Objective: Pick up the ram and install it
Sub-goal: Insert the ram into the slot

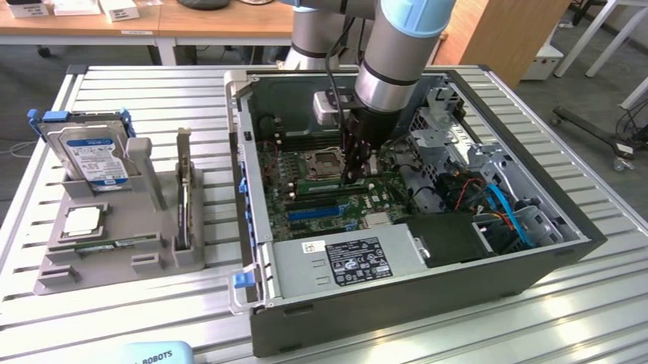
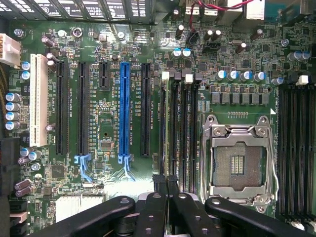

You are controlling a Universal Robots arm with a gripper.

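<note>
While ram [image 1: 109, 244] lies flat in grey tray [image 1: 56, 282] on counter [image 1: 152, 98], well apart from computer case [image 1: 405, 303], gripper [image 2: 166, 197] hangs closed on another ram stick at memory slots [image 2: 180, 128] beside CPU socket [image 2: 239, 158]. Judged step: pick-up done. Grasp has jaws closed on thin stick.

tool [image 2: 166, 181] cut off at edge

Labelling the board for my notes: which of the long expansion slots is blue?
The single long blue plastic slot, flanked by black slots; the rest are black except one white slot at the row's end.
</note>
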